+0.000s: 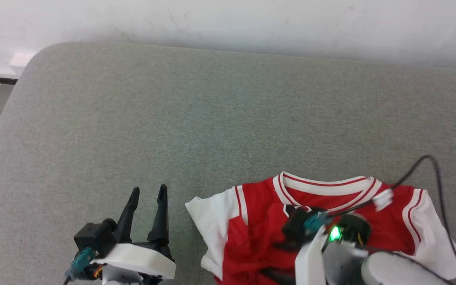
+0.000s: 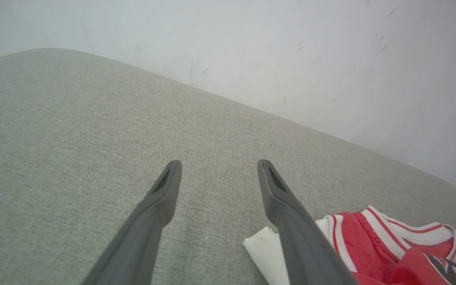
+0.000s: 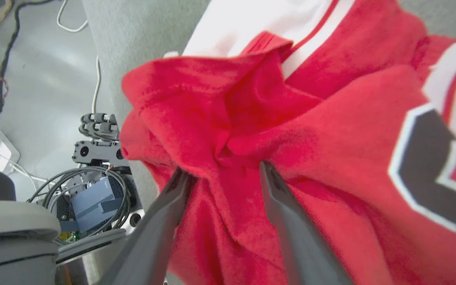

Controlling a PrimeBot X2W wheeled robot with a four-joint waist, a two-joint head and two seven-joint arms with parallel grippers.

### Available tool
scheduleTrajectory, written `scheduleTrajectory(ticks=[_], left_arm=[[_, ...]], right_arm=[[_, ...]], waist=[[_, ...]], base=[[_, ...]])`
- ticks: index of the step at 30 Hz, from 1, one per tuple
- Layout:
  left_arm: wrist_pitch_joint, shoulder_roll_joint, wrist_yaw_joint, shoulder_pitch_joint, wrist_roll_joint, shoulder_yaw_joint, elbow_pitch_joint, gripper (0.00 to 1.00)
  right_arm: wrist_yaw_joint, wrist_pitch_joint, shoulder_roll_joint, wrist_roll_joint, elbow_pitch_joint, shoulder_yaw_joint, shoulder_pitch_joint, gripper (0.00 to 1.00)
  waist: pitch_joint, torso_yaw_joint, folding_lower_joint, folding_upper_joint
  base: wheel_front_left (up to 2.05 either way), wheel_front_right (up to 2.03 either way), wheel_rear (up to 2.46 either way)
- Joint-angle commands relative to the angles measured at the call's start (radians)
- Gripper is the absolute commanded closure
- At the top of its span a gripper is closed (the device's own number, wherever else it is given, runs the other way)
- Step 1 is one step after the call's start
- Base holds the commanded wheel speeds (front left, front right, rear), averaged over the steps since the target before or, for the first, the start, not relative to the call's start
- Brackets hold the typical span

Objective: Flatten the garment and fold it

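— At the near right of the grey-green woven padded surface [image 1: 172, 118], seen from the head, lies the red short-sleeved jersey T-shirt with white sleeves and striped trim [image 1: 259, 221]. Which way does it point?

— Collar to the far side, hem to the near edge, so its long axis runs near to far and the sleeves go left and right. The lower body is rumpled under the pale right forearm [image 1: 390, 269]. The left gripper [image 1: 149, 190] stands just left of the left sleeve, apart from it, fingers spread wide and holding nothing.

— And from the left wrist?

— The same: the left gripper [image 2: 218, 168] is splayed over bare surface, with the T-shirt [image 2: 354, 237] low on the right, white sleeve nearest.

— The right wrist view?

— The right gripper [image 3: 222, 170] is spread wide with a twisted ridge of the T-shirt [image 3: 331, 138] between its tips, not clamped. The bunched cloth sits at the surface's near edge, with the floor and a cabled base unit [image 3: 93, 190] below.

— What could go wrong?

— I judge that closing there may pinch several layers at once, and a pull toward the near side could drag the shirt off the edge. The black cable [image 1: 437, 190] arching over the right shoulder might also snag the collar.
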Motion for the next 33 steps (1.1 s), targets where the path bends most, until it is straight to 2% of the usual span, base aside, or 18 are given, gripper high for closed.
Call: scheduleTrajectory(ticks=[1, 4, 7, 13, 14, 17, 20, 23, 28, 31, 33], left_arm=[[-0.005, -0.002, 0.006, 0.006, -0.004, 0.000, -0.004, 0.00], [-0.005, -0.002, 0.007, 0.007, 0.002, 0.006, -0.008, 0.00], [-0.005, -0.002, 0.007, 0.013, 0.012, 0.016, -0.024, 0.00], [-0.005, -0.002, 0.000, 0.046, 0.035, 0.044, -0.083, 0.00], [-0.005, -0.002, 0.000, 0.046, 0.035, 0.044, -0.083, 0.00], [-0.005, -0.002, -0.007, 0.073, 0.050, 0.062, -0.121, 0.00], [-0.005, -0.002, -0.009, 0.108, 0.080, 0.073, -0.138, 0.00], [-0.005, -0.002, -0.011, 0.140, 0.088, 0.080, -0.144, 0.00], [-0.004, 0.011, -0.020, 0.148, 0.126, 0.068, -0.135, 0.00], [0.058, 0.038, -0.030, 0.113, 0.129, 0.044, -0.120, 0.00], [0.143, 0.068, -0.040, 0.077, 0.129, 0.015, -0.114, 0.00]], right_arm=[[-0.001, -0.040, 0.006, 0.006, -0.005, -0.030, -0.015, 0.00], [-0.001, -0.135, 0.025, 0.007, -0.018, -0.134, -0.002, 0.00], [-0.001, -0.263, 0.065, -0.037, -0.033, -0.317, 0.049, 0.00], [-0.001, -0.455, 0.209, -0.293, -0.077, -0.730, 0.257, 0.00], [-0.001, -0.455, 0.209, -0.293, -0.077, -0.730, 0.257, 0.00], [-0.001, -0.549, 0.335, -0.441, -0.114, -0.919, 0.372, 0.00], [-0.001, -0.645, 0.409, -0.557, -0.137, -1.051, 0.467, 0.00], [-0.001, -0.710, 0.423, -0.554, -0.118, -1.095, 0.528, 0.00], [-0.001, -0.755, 0.424, -0.503, -0.068, -1.086, 0.539, 0.00], [-0.001, -0.762, 0.425, -0.507, -0.063, -1.087, 0.518, 0.00], [-0.001, -0.763, 0.425, -0.508, -0.066, -1.088, 0.508, 0.00]], waist=[[-0.002, -0.008, -0.0001, 0.0000], [-0.013, -0.018, -0.0001, 0.0000], [-0.021, -0.031, -0.0001, 0.0000], [-0.037, -0.066, -0.0001, 0.0000], [-0.037, -0.066, -0.0001, 0.0000], [-0.041, -0.087, -0.0001, 0.0000], [-0.045, -0.108, -0.0001, 0.0000], [-0.049, -0.131, -0.0001, 0.0000], [-0.052, -0.156, -0.0001, 0.0000], [-0.048, -0.158, -0.0001, 0.0000], [-0.039, -0.154, -0.0001, 0.0000]], base=[[0.00, 0.00, 0.00], [0.00, 0.00, 0.00], [0.00, 0.00, 0.00], [0.00, 0.00, 0.00], [0.00, 0.00, 0.00], [0.00, 0.00, 0.00], [0.00, 0.00, 0.00], [0.00, 0.00, 0.00], [0.00, 0.00, 0.00], [0.00, 0.00, 0.00], [0.00, 0.00, 0.00]])
